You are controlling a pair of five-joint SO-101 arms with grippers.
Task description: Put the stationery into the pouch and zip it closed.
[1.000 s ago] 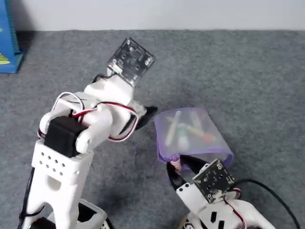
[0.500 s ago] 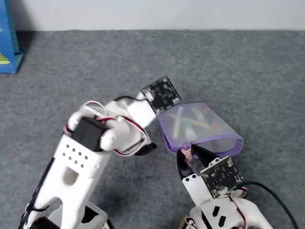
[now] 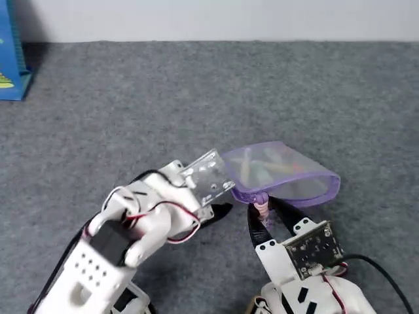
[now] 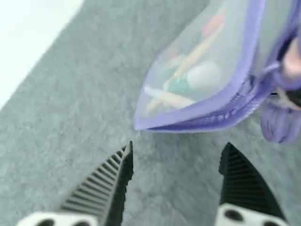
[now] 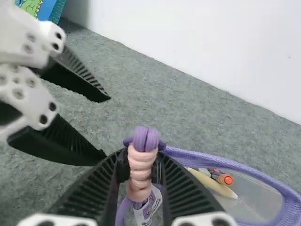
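Purple mesh pouch (image 3: 288, 175) has its zip end held up off the grey table (image 3: 131, 98) w/ the stationery (image 4: 188, 77) already inside, and the zip is looking partly open. Right end effector (image 5: 141, 155) is pinching the pink cord pull (image 5: 140, 170). Left end effector (image 4: 176, 157) is hovering spread, just beside the pouch's corner. For a clean zip, the left should probably be clamping that fabric end, so the right is pulling straight along the zip line rather than dragging the pouch.

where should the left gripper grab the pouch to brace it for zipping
Probably the purple seamed end corner of the pouch, approached from the left gripper side: that flat edge faces its open jaws, away from the pull cord the right gripper clamps.
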